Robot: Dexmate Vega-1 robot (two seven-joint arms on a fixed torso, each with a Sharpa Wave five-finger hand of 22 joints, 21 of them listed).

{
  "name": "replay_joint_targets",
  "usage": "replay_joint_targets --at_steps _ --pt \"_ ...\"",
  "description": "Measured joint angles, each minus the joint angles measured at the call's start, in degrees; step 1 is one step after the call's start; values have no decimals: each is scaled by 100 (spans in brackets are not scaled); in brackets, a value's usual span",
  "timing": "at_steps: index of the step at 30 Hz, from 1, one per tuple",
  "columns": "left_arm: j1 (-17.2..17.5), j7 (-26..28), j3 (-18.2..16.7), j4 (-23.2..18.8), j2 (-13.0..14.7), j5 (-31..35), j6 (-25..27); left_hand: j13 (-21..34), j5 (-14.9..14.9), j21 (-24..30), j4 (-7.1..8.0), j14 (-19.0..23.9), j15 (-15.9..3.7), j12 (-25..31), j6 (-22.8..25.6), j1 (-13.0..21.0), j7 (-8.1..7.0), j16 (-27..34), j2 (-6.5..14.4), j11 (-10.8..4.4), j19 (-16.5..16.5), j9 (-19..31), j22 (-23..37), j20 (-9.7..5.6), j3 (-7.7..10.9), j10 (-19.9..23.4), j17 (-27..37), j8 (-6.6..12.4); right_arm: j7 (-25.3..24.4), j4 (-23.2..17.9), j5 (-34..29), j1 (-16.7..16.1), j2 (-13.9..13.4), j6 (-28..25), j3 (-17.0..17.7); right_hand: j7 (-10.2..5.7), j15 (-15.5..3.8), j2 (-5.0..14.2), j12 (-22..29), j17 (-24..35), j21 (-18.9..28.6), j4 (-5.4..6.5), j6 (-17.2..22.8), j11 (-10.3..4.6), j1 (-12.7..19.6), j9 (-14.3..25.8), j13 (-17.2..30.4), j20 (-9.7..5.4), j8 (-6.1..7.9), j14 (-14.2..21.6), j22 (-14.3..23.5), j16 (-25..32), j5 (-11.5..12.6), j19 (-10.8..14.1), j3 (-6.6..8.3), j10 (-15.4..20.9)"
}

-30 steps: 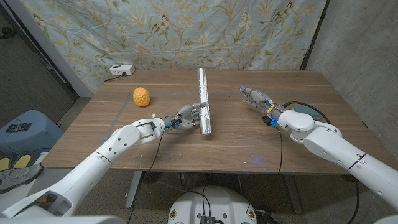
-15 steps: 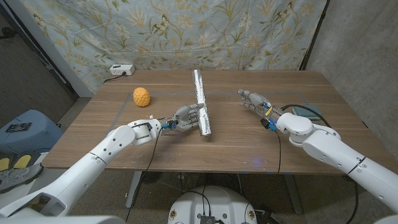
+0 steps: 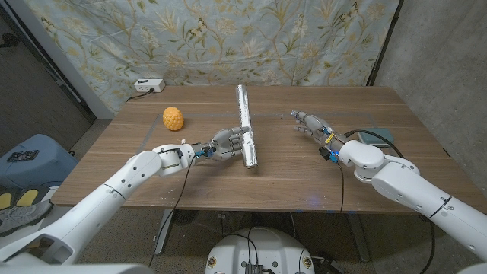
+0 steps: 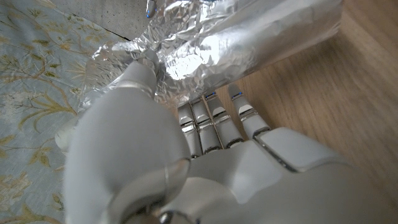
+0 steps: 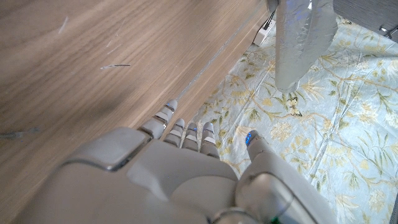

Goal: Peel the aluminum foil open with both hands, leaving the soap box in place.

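A long, crinkled aluminum foil package is held up above mid-table, running from far to near; whatever it wraps is hidden. My left hand is at its near end, on the left side. In the left wrist view the thumb presses on the foil while the fingers reach beneath it, so the hand grips the foil. My right hand hovers to the package's right, fingers stretched out and apart, holding nothing. From the right wrist, the foil stands well beyond the fingertips.
A yellow-orange knobbly ball sits at the table's left rear. A white power strip lies on the table's far left corner. A dark flat pad lies by my right forearm. Bare wood spreads between the hands.
The foil's far end has swung a little to the left while my left hand keeps its hold on the near end. My right hand has edged slightly left toward the package.
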Motion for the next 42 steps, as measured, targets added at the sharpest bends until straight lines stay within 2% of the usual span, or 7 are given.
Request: replay_joint_targets --at_steps 8,15,16,23,24,28,42 --pt "-7 2 19 -91 70 0 32 46 0 0 0 -48 118 -45 -32 -18 32 0 18 103 -11 -1 0 71 0 -103 0 0 -71 -214 74 -117 -111 -134 89 32 0 0 0 0 0 0 32 0 0 0 0 0 0 0 0 0 0 0 0 0" --pt "3 6 28 -148 141 0 38 44 0 32 1 -86 201 -129 -155 -122 154 0 123 227 -18 37 -1 206 1 -222 26 0 -117 -271 123 -149 -145 -202 116 63 0 23 0 0 0 1 0 0 23 0 0 0 0 0 -13 0 0 0 0 0" --pt "5 -10 30 -154 154 3 43 40 0 32 1 -89 221 -130 -172 -151 171 0 151 236 0 37 -1 225 1 -216 27 0 -135 -410 130 -236 -218 -209 183 64 0 23 0 0 0 1 0 0 23 0 0 0 0 0 -13 0 0 0 0 0" --pt "14 -10 44 -172 203 3 43 72 0 32 1 -149 281 -196 -235 -153 234 -29 154 293 -32 6 -1 256 1 -400 26 0 -214 -410 133 -236 -218 -241 183 63 0 23 0 0 0 1 0 0 23 0 0 0 0 0 -13 0 0 0 0 0" --pt "15 -105 44 -175 211 32 43 71 0 32 1 -149 281 -217 -237 -201 236 -29 202 294 -32 4 -1 256 2 -400 26 0 -226 -523 134 -327 -266 -243 235 63 0 23 0 0 0 1 0 0 23 0 0 0 0 0 -12 0 0 0 0 0" --pt "21 -135 44 -187 231 45 36 61 8 54 2 -145 282 -221 -246 -241 246 -29 242 280 -32 -33 -1 255 2 -355 19 0 -257 -561 135 -357 -278 -254 248 63 0 23 0 0 0 1 0 0 23 0 0 0 0 0 -12 6 0 0 0 0" --pt "57 -229 -23 -212 287 55 -76 59 40 74 -3 -86 280 -211 -246 -241 246 -29 242 264 0 -31 -1 286 16 -265 10 -1 -372 -765 136 -485 -334 -335 302 63 0 6 0 30 0 -48 0 0 40 0 0 0 0 0 -12 6 0 0 -1 0"
